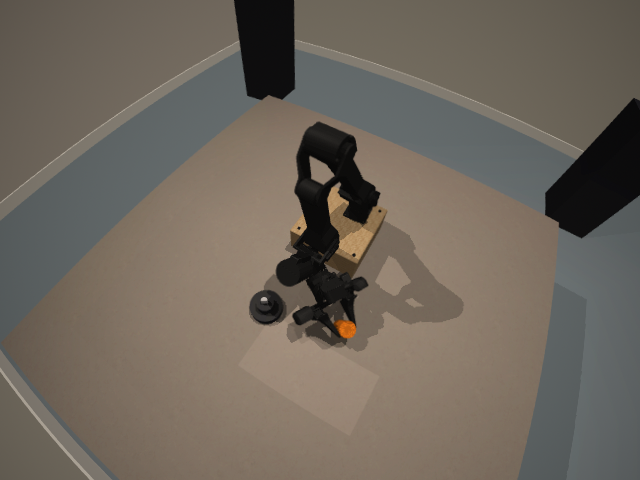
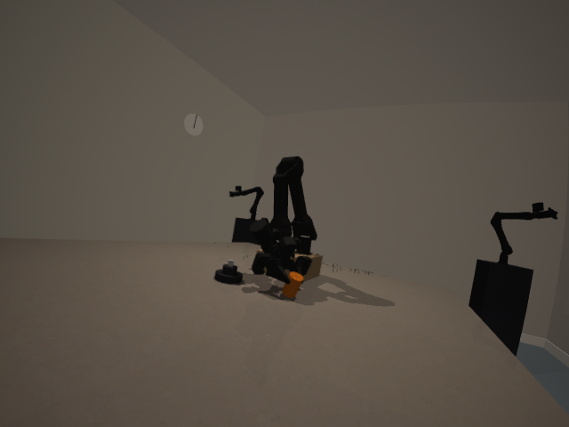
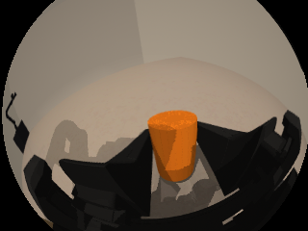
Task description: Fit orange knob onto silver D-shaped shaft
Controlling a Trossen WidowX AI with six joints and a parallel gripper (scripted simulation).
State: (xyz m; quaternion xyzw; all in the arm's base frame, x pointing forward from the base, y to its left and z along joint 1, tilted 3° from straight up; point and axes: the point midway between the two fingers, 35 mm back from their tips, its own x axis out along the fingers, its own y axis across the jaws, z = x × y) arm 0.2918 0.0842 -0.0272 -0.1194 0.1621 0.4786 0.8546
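The orange knob [image 1: 346, 329] [image 2: 292, 287] [image 3: 174, 153] is held tilted, its lower end close to the tabletop; I cannot tell whether it touches. My gripper [image 1: 345, 327] [image 2: 293, 278] [image 3: 171, 130] is shut on the knob, one finger on each side. The knob's hole and its flat side are hidden. The dark round pedestal [image 1: 256, 315] [image 2: 228, 277] stands left of the gripper in the top and exterior views, with the silver shaft [image 1: 264, 299] [image 2: 230, 262] upright and bare on top. The shaft's flat side is too small to make out. Pedestal and shaft do not show in the wrist view.
The wooden base block [image 1: 373, 231] [image 2: 315, 268] sits behind the gripper under the arm. A lighter rectangle [image 1: 315, 384] marks the tabletop in front. Dark stands [image 1: 268, 46] [image 2: 500, 298] are beyond the table edge, with other arms on them in the exterior view.
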